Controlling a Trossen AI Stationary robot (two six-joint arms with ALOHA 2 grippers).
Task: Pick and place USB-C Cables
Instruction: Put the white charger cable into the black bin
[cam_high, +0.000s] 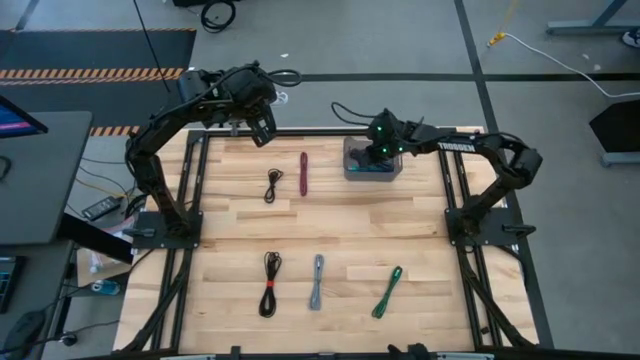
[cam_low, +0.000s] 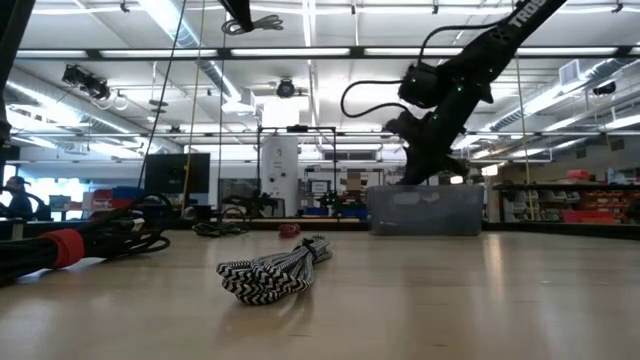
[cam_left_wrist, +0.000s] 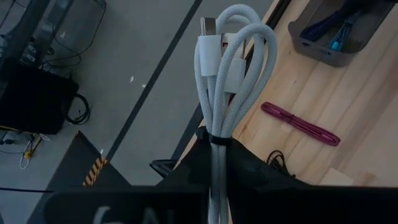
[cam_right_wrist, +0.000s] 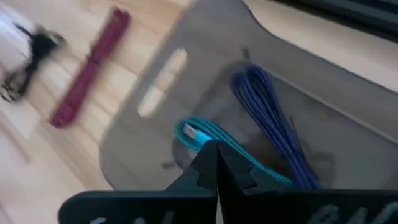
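White cable (cam_left_wrist: 227, 74) carried aloft, teal cable (cam_right_wrist: 214, 146) at the bin.

Hung bundled from the left gripper (cam_left_wrist: 217, 146), clamped tight at the tie, over the table's far left edge, likely bound for the grey bin (cam_high: 372, 166). Lay inside with a purple cable (cam_right_wrist: 273, 127), under the right gripper (cam_right_wrist: 216, 163), fingers pinched together; whether gripping the teal, cannot tell. Still scattered on the table: maroon cable (cam_high: 304, 174), green cable (cam_high: 388, 292).

A bin (cam_high: 372, 170) is set at the table's (cam_high: 420, 230) far edge, right of centre, with two cables (cam_right_wrist: 261, 118) inside. Left of it two more cables (cam_high: 303, 173) are laid; three (cam_high: 317, 281) are ranged along the near edge.
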